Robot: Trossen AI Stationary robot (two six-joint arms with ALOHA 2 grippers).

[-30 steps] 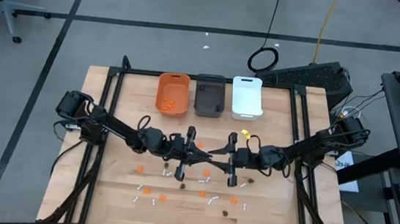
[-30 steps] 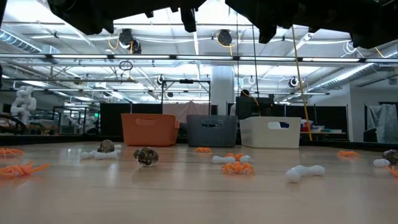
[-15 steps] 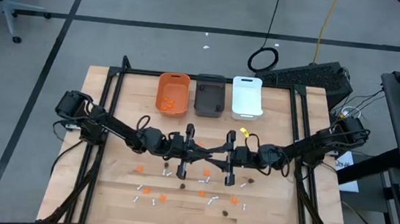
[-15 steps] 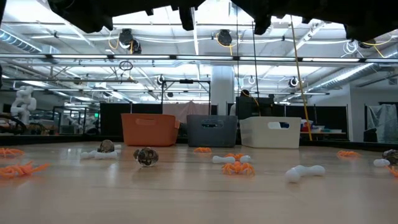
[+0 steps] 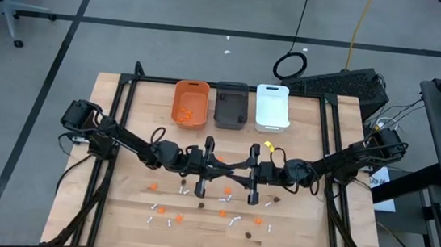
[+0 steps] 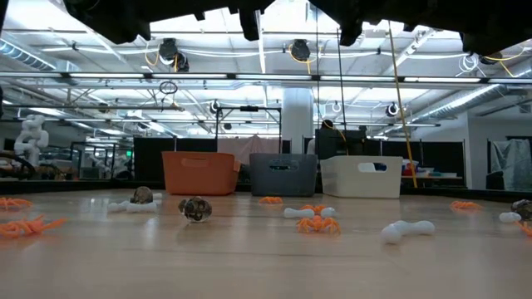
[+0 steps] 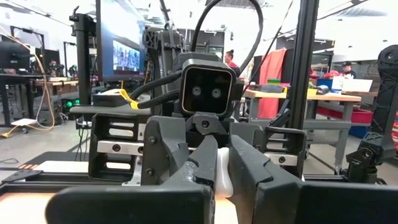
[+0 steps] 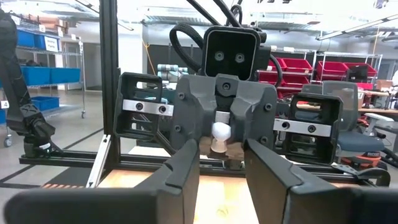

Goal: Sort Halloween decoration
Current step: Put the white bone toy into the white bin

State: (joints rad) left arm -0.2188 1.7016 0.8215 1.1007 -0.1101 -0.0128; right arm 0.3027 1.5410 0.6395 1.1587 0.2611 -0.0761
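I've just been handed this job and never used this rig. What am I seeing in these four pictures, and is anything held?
Two robot arms work at a wooden table. The high view looks straight down; the low view looks level across the tabletop; each wrist view looks past that arm's own fingers. At the far edge stand an orange bin, a grey bin and a white bin. Scattered on the wood are orange pieces, dark lumps and white sticks. Mid-table the grippers face each other: the left gripper grips a white stick; the right gripper is open just before it, perhaps for a handover.
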